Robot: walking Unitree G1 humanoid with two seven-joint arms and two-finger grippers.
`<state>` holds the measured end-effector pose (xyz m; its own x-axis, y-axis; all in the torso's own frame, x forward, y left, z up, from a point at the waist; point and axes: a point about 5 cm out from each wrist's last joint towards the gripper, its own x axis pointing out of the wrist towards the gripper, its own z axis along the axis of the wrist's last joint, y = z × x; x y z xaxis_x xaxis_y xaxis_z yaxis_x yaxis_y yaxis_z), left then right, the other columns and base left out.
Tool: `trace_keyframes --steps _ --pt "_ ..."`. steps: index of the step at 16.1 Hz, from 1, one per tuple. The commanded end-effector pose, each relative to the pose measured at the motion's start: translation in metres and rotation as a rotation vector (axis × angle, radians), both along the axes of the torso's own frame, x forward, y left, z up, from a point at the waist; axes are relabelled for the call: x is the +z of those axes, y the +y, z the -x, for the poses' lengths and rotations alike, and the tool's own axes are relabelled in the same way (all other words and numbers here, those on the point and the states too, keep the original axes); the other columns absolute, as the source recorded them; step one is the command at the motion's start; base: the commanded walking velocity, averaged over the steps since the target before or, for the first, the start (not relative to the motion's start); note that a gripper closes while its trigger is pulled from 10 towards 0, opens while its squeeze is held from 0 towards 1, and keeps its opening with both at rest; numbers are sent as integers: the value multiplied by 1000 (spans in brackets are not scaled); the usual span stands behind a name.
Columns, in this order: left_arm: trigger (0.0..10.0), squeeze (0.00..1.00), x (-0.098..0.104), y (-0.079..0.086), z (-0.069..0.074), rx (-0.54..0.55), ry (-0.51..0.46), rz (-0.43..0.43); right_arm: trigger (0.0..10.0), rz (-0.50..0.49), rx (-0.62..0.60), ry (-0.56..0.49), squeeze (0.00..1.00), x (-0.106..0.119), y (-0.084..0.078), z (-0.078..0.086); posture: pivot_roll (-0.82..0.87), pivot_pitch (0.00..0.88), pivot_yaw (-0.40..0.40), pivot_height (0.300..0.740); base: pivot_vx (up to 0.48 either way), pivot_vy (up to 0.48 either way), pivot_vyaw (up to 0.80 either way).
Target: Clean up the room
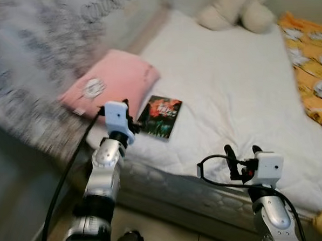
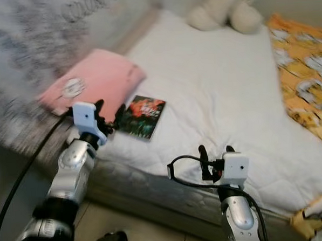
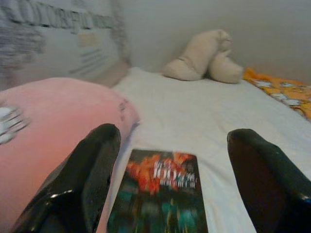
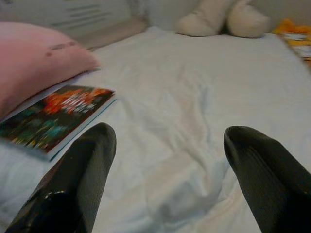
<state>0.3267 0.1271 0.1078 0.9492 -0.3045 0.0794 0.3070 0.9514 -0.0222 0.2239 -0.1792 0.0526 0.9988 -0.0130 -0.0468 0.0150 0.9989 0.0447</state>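
A dark book (image 1: 161, 116) with a red and green cover lies flat on the white bed (image 1: 229, 90), beside a pink pillow (image 1: 111, 83). My left gripper (image 1: 129, 114) hovers at the bed's near edge just short of the book (image 3: 160, 194), its fingers (image 3: 92, 165) open with the book between and beyond them. My right gripper (image 1: 242, 153) is open over the bare sheet near the front edge, to the right of the book (image 4: 53, 116).
A beige plush toy (image 1: 236, 8) rests at the head of the bed. An orange patterned blanket (image 1: 309, 59) covers the bed's right side. A grey patterned cloth (image 1: 34, 68) hangs at left. Tiled floor (image 1: 161, 234) lies below the mattress edge.
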Motion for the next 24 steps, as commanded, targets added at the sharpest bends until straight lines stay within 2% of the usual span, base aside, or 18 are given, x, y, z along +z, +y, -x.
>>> trace_keyframes --steps 1,3,6,7,9,12,15,18,20,24 --pt "10000 0 -2 -3 3 -35 20 -18 10000 15 -6 8 0 -5 -4 4 34 0 2 740 0 -480 0" --pt "10000 0 -2 -2 2 -58 16 -47 10000 15 -5 12 0 -9 -3 3 38 0 -1 740 0 -480 0" --pt "10000 0 -3 -2 -1 -86 34 -101 10000 35 -23 14 0 -9 -4 0 8 0 22 740 0 -470 -679" --pt "10000 0 -8 -2 -1 -82 71 -112 10000 45 -24 3 0 -9 -5 0 -2 0 31 740 0 0 -725" --pt "10000 0 -11 -2 -3 -55 83 -155 10000 55 -3 -20 0 -7 -1 -2 -17 0 42 740 0 0 -272" --pt "10000 0 -5 -6 -7 -62 58 -118 10000 54 -1 -28 0 -6 1 -3 -24 0 45 740 147 0 0" --pt "10000 0 -6 -8 -10 -56 84 -97 10000 69 12 -11 0 -9 4 -3 -25 0 40 740 449 0 -260" --pt "10000 0 -10 -4 -16 17 122 -107 10000 72 17 -12 0 -10 4 -2 -30 0 37 740 474 0 -694" --pt "10000 0 -13 0 -21 64 156 -93 10000 75 29 -11 0 -10 4 0 -39 0 30 740 480 0 0" --pt "10000 0 -10 -35 -30 -59 168 -154 10000 98 48 13 0 -12 5 6 -64 0 24 740 480 0 0"
